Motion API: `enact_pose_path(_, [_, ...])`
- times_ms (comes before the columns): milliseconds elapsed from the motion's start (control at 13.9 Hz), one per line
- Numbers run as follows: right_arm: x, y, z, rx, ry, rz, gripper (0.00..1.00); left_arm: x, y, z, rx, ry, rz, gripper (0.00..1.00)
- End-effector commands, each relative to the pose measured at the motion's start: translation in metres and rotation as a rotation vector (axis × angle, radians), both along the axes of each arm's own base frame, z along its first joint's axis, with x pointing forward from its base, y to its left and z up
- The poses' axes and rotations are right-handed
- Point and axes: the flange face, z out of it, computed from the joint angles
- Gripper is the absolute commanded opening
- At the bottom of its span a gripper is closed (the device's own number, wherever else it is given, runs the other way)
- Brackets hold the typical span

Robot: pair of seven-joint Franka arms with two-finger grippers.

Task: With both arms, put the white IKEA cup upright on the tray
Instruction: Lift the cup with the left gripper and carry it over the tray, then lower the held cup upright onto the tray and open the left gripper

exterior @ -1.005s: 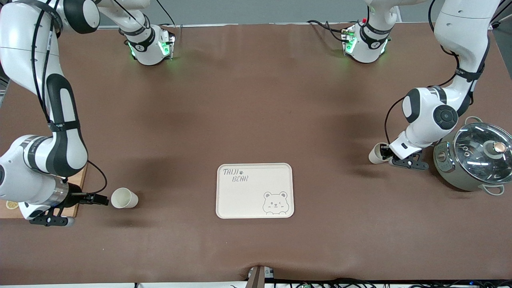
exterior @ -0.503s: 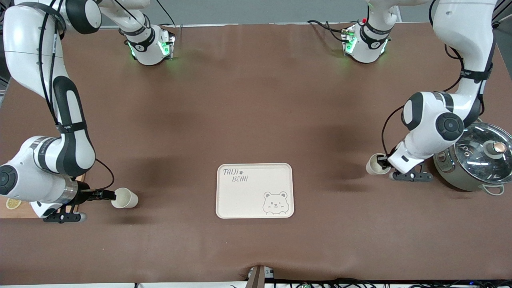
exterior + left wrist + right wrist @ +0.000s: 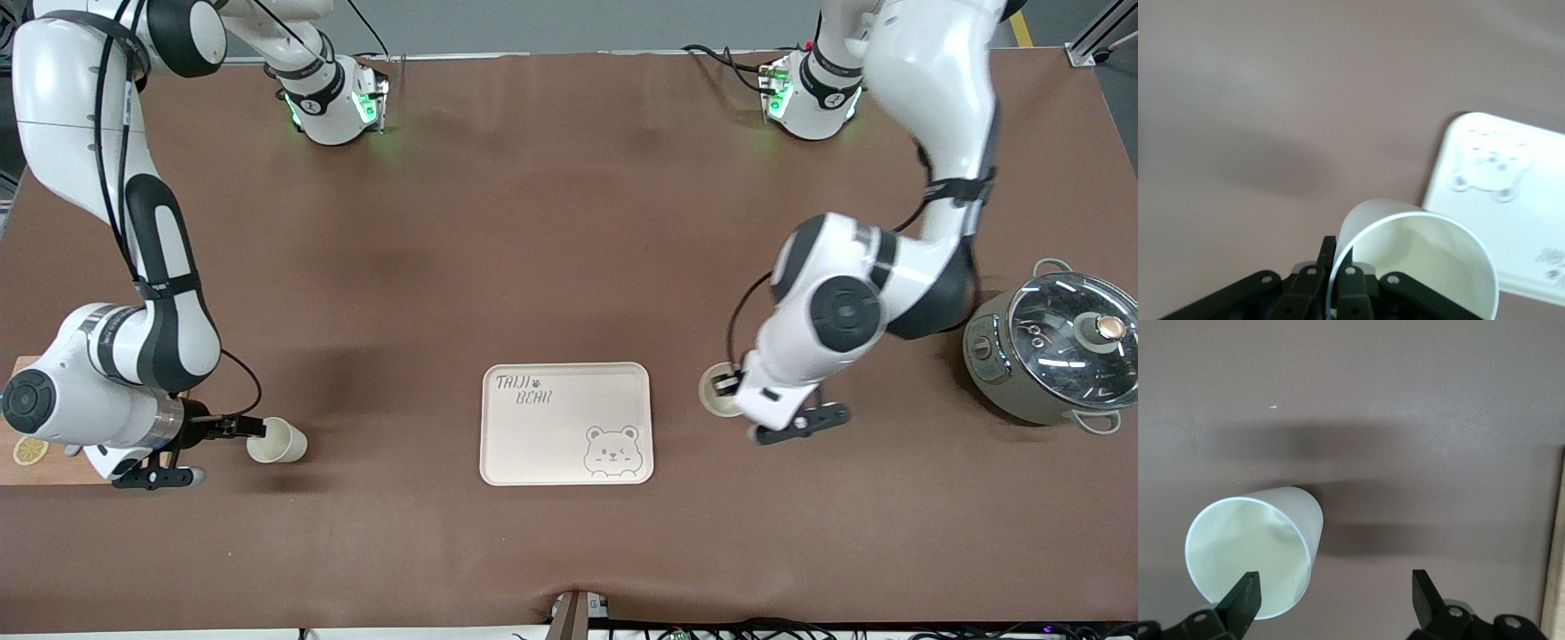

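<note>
The only readable lettering is on the tray (image 3: 566, 423) — grey capitals in two lines, "TAIJI" over "NICHI", with a small paw mark after the first word. It sits toward the tray's 10 o'clock corner in the front view; the left wrist view shows it too blurred to read.

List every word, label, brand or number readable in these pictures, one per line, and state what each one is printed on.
"TAIJI NICHI": grey lettering on the cream-white rectangular tray, at the corner away from its grey bear face drawing.
Marks on the black bands of both white robot arm bases: too small to read.
Control panel on the grey-green cooking pot with glass lid: too small to read.
The two white cups show no lettering.
</note>
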Motion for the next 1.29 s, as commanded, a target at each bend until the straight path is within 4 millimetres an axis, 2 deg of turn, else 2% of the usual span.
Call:
enact_pose_path(0, [0.0, 0.001, -0.01, 0.013, 0.001, 0.007, 1.0, 0.007, -0.045, -0.007, -0.039, -0.08, 0.044, 0.0])
enact_pose_path(144, [0.0, 0.001, -0.014, 0.012, -0.003, 0.005, 1.0, 0.003, -0.078, -0.029, -0.087, -0.145, 0.075, 0.0])
enact_pose_path(287, [0.0, 0.001, -0.021, 0.012, -0.002, 0.003, 1.0, -0.001, -0.1, -0.055, -0.122, -0.187, 0.084, 0.0])
enact_pose_path(503, [0.001, 0.001, -0.029, 0.008, -0.019, -0.002, 1.0, -0.008, -0.119, -0.104, -0.126, -0.206, 0.064, 0.0])
enact_pose_path(718, [0.001, 0.0, -0.031, 0.006, -0.021, -0.004, 1.0, -0.019, -0.131, -0.146, -0.047, -0.223, 0.024, 0.0])
enact_pose_path(1005, [0.001, 0.001, -0.031, 0.007, -0.016, -0.002, 1.0, -0.025, -0.137, -0.153, -0.019, -0.231, 0.035, 0.0])
enact_pose_path(1077, [0.001, 0.003, -0.031, 0.008, -0.016, 0.002, 0.97, -0.025, -0.136, -0.151, -0.019, -0.23, 0.046, 0.34])
enact_pose_path(1149, [0.001, 0.007, -0.034, 0.006, -0.013, 0.01, 0.87, -0.023, -0.134, -0.149, -0.005, -0.237, 0.042, 0.99])
enact_pose_path(1221, [0.001, 0.011, -0.034, 0.006, -0.011, 0.013, 0.79, -0.024, -0.137, -0.142, 0.003, -0.246, 0.039, 1.0])
